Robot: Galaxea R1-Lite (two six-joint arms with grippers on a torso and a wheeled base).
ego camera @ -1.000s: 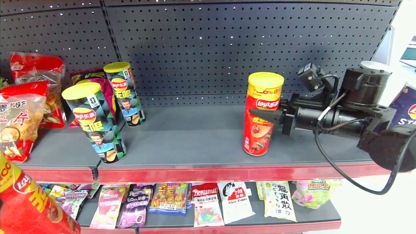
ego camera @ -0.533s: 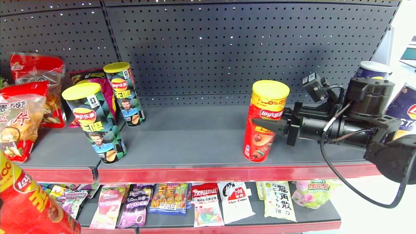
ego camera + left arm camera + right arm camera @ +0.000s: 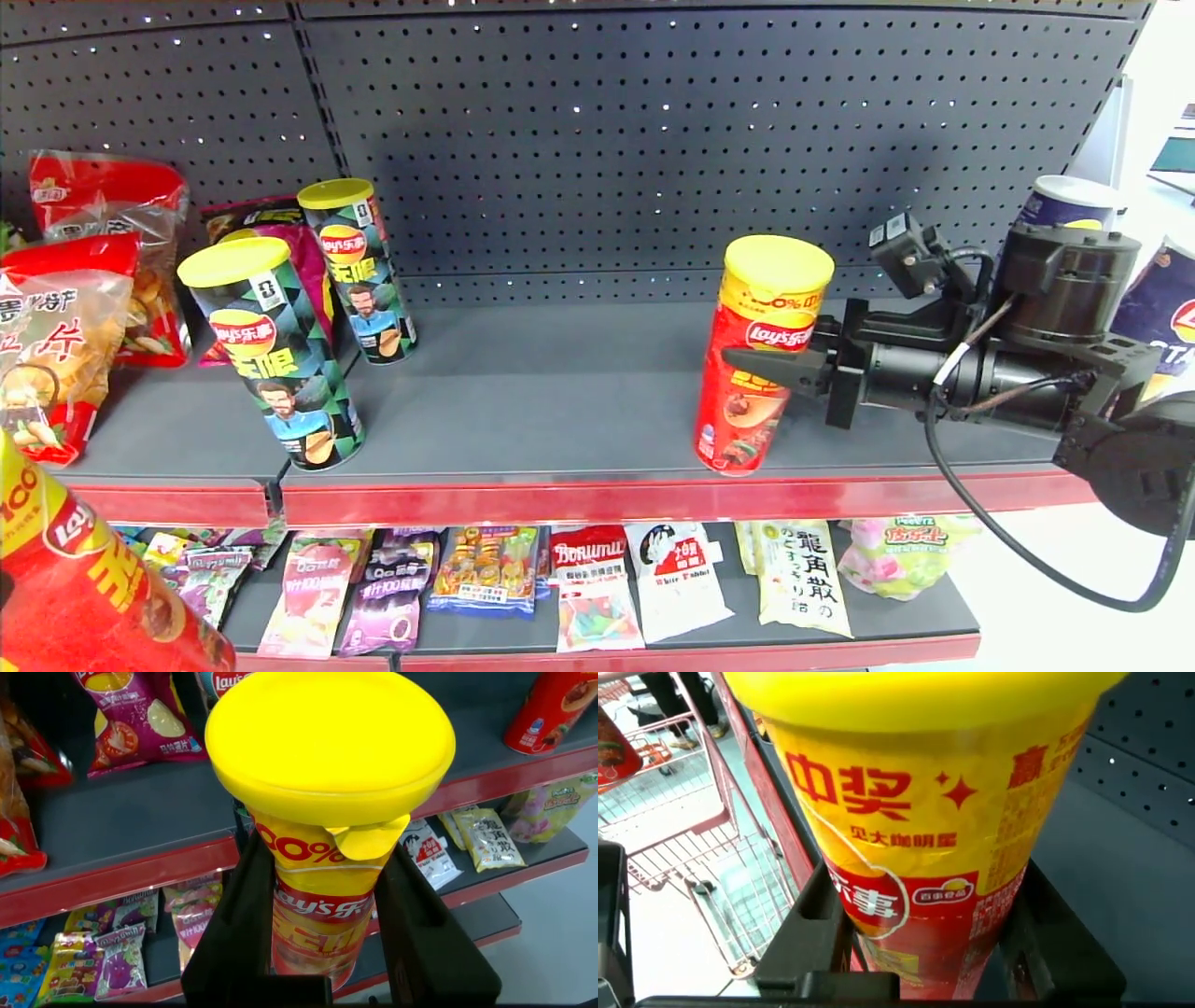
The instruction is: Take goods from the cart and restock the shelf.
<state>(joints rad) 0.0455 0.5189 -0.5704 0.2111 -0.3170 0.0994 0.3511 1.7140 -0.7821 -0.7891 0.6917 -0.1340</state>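
A red chip can with a yellow lid [image 3: 761, 355] stands on the grey upper shelf [image 3: 541, 401]. It is upright, and its base is at the red front edge. My right gripper [image 3: 780, 369] comes in from the right and is opening around the can's middle. In the right wrist view the can [image 3: 915, 840] sits between the black fingers [image 3: 803, 943]. A second red chip can [image 3: 84, 588] shows at the lower left, below shelf level. My left gripper [image 3: 322, 952] is shut on that can [image 3: 322, 765], in front of the shelves.
Two green-black cans [image 3: 271, 355] [image 3: 359, 271] and snack bags [image 3: 56, 317] fill the shelf's left part. The stretch between them and the red can is bare. Blue cans [image 3: 1158, 317] stand at the right end. Packets [image 3: 579, 579] line the lower shelf. The cart [image 3: 682, 831] is behind.
My right gripper has drawn the red can toward the shelf's front edge and slightly right, and the can still stands upright. The left arm's can has barely shifted.
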